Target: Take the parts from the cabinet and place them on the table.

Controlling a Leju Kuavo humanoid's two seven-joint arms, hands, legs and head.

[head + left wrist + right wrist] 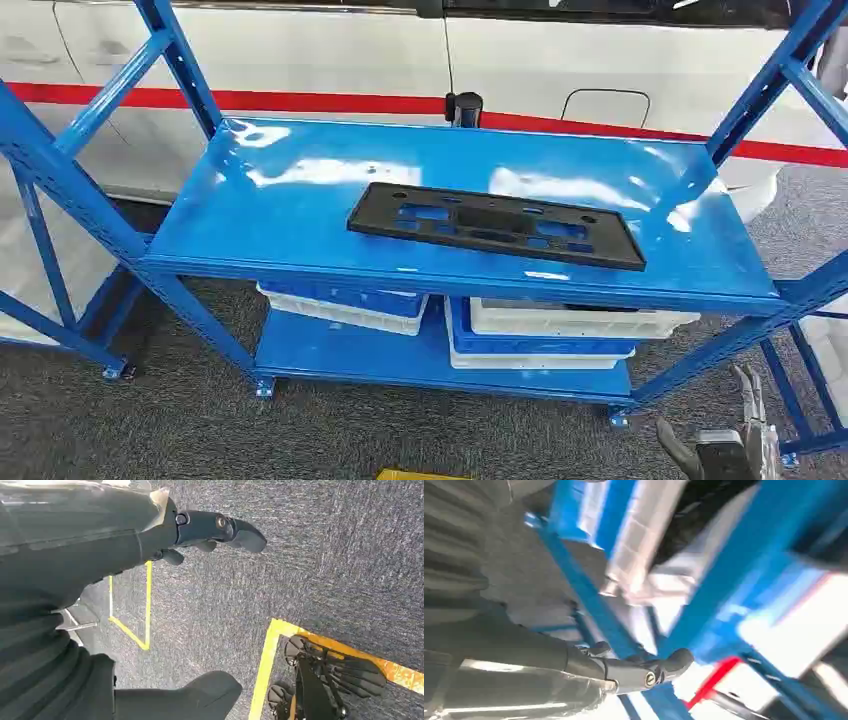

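A flat black plastic part (495, 223) with several cut-outs lies on the blue rack's top shelf (290, 215), a little right of the middle. My right hand (738, 445) hangs low at the rack's right front corner, well below the shelf, fingers apart and holding nothing. In the right wrist view the right hand (624, 670) is close to the rack's blurred blue struts (589, 600). In the left wrist view my left hand (160, 535) hangs over the grey carpet (320, 565), fingers spread and empty.
White and blue bins (560, 330) sit stacked on the rack's lower shelf, with another bin (345, 305) to their left. Blue uprights (60, 170) flank the shelf on both sides. A white car stands behind a red barrier belt. Yellow tape (267, 665) marks the floor.
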